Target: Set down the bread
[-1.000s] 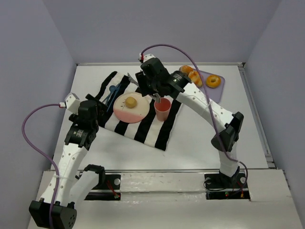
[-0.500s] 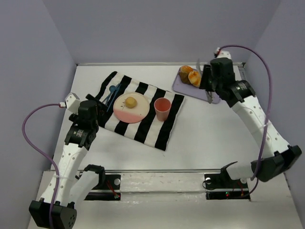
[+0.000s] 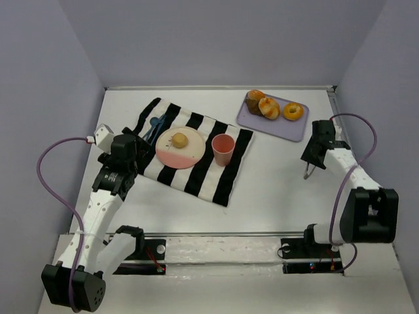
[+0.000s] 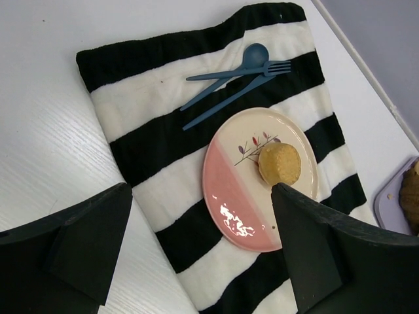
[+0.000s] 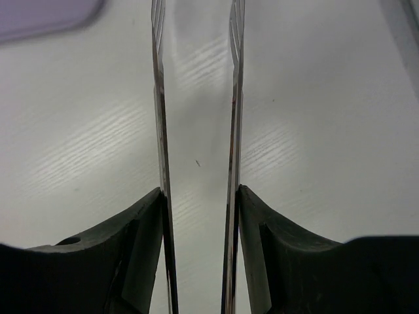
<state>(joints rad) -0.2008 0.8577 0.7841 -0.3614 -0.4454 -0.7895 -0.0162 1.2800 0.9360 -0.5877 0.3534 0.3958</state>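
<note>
The bread (image 3: 180, 139) looks light and squashy, so I'd pinch its sides gently; left gripper (image 4: 200, 190) released, empty, right gripper (image 5: 196, 10) holding metal tongs

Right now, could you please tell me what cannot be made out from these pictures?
- Left wrist view: the purple tray and a pastry on it are cut off by the right edge.
- Right wrist view: the thin metal arms of the tongs run off the top edge.
- Top view: the blue cutlery is too small to tell apart.
</note>
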